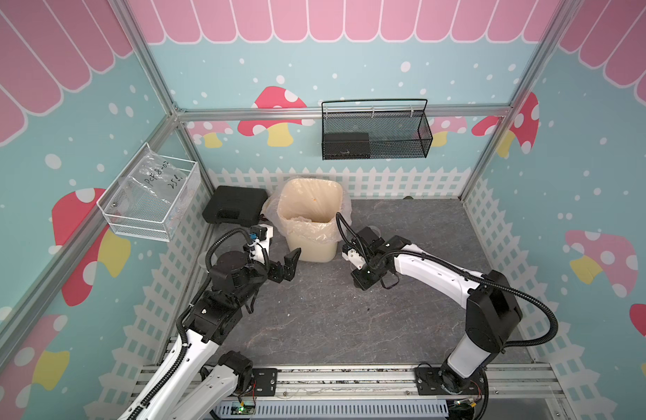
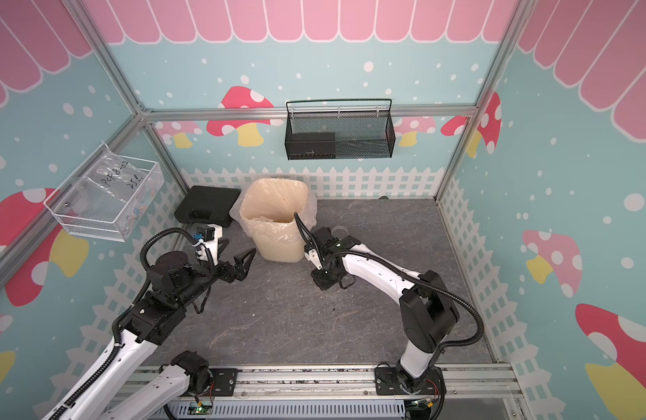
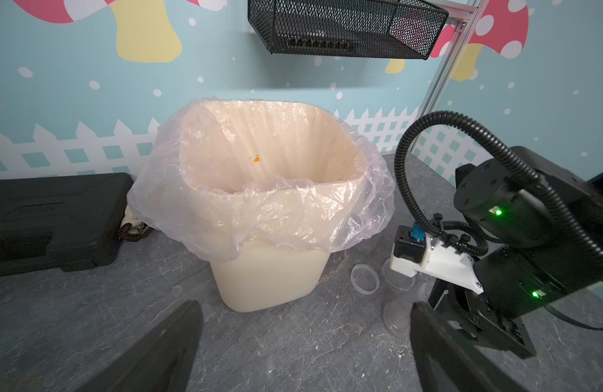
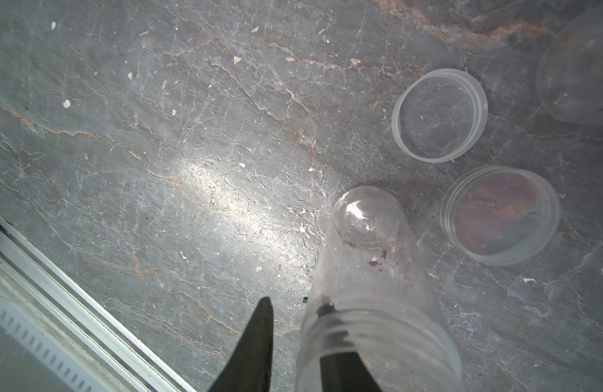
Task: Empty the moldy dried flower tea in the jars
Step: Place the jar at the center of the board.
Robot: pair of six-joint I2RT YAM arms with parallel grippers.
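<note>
Clear plastic jar (image 4: 371,288) stands upright on the bench (image 4: 157,152), with a few reddish tea crumbs (image 4: 374,262) inside. Right gripper (image 4: 295,303), mid-frame right of the waste bin (image 1: 310,218) in both top views, straddles its rim, slightly open, outer finger apart. Left gripper (image 3: 305,307) is wide open, empty.

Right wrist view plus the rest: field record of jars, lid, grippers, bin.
first jar: upright on table, uncapped, few reddish bits inside
right gripper: open; one finger in first jar's mouth, one outside, clear of wall
second jar: uncapped, pinkish inside
third jar: blurred, contents unclear
lid: loose on table
left gripper: open, empty, facing bin
</note>
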